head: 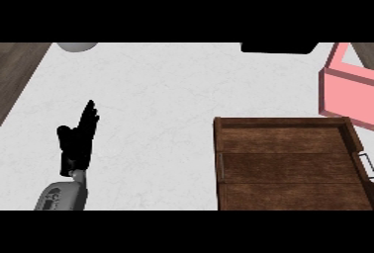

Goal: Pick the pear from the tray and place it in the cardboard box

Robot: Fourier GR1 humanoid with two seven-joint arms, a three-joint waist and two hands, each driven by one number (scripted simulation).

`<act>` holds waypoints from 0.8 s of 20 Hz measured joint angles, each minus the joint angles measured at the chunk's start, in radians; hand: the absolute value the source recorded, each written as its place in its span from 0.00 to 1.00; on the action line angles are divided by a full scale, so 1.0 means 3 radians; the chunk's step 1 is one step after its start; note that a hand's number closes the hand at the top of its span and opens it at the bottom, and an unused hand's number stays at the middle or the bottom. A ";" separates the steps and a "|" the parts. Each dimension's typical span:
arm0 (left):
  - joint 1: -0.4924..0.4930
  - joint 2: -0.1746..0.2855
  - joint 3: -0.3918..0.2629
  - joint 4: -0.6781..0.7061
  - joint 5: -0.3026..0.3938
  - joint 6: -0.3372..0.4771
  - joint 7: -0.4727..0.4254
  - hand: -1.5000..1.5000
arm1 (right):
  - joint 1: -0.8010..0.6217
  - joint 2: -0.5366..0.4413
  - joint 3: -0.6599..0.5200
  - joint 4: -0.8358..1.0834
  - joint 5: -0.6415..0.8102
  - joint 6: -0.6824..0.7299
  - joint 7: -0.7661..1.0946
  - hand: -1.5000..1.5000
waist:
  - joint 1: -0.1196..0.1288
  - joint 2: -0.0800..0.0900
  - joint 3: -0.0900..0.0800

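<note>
At the left of the head view, the left hand (76, 136) stands above its grey forearm (62, 196), which comes in from the lower edge. Its fingers are straight and point toward the far side of the counter. The hand is open, holds nothing and is well apart from everything else.

The white counter (161, 89) spreads wide between this hand and the tray, and from the hand up to the far edge; that whole stretch is open marble. Beyond the counter's slanting left edge runs a strip of dark floor (15, 74).

A dark wooden tray (285, 122) fills the lower right. Its near side is cut by the lower edge of the view, its left rim runs straight up and down a little right of the middle, and a thin metal handle (363, 160) shows on its right side. Only plank floor shows inside the rim; where the pear lies I cannot tell from this view.

A pink box (350, 94) sits at the right edge, cut off by it, its near corner just beside the tray's far right corner. Whether the two touch cannot be told.

Along the far edge, a grey round thing (77, 46) shows at the left and a black thing (277, 47) right of the middle, both cut off at the top.
</note>
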 measured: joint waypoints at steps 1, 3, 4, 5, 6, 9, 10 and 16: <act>-0.0016 -0.0004 -0.0005 0.0004 0.0000 -0.0003 -0.0002 0.50 | -0.0088 0.0023 -0.0005 0.0188 0.0028 -0.0068 -0.0022 1.00 | 0.0011 0.0004 0.0002; -0.0018 0.0001 -0.0007 0.0004 -0.0002 -0.0012 -0.0011 0.50 | -0.0285 0.0044 0.0005 0.0536 0.0086 -0.0124 -0.0026 0.00 | 0.0028 0.0010 0.0002; -0.0043 -0.0005 -0.0010 0.0010 -0.0014 0.0005 -0.0005 0.50 | -0.0358 0.0072 0.0009 0.0690 0.0109 -0.0149 -0.0016 0.00 | 0.0031 0.0011 0.0002; -0.0030 -0.0004 -0.0015 -0.0002 -0.0014 -0.0002 -0.0016 0.50 | -0.0440 0.0075 0.0007 0.0840 0.0119 -0.0129 -0.0014 0.00 | 0.0037 0.0013 0.0003; -0.0023 0.0013 -0.0007 0.0000 -0.0008 -0.0019 -0.0025 0.50 | -0.0486 0.0088 -0.0010 0.0981 0.0112 -0.0123 -0.0044 0.00 | 0.0042 0.0015 0.0004; 0.0016 0.0022 -0.0003 0.0003 0.0006 -0.0050 -0.0072 0.50 | -0.0621 0.0105 -0.0069 0.1338 0.0066 -0.0062 -0.0212 0.00 | 0.0057 0.0025 0.0008; -0.0012 0.0029 0.0008 0.0013 0.0012 -0.0051 -0.0053 0.50 | -0.0652 0.0095 -0.0111 0.1432 0.0026 -0.0024 -0.0290 0.00 | 0.0054 0.0028 0.0008; 0.0008 0.0015 -0.0020 -0.0103 0.0020 -0.0053 0.0046 0.50 | -0.0831 0.0056 -0.0413 0.1802 -0.0308 0.0347 -0.0728 0.00 | 0.0051 0.0023 0.0014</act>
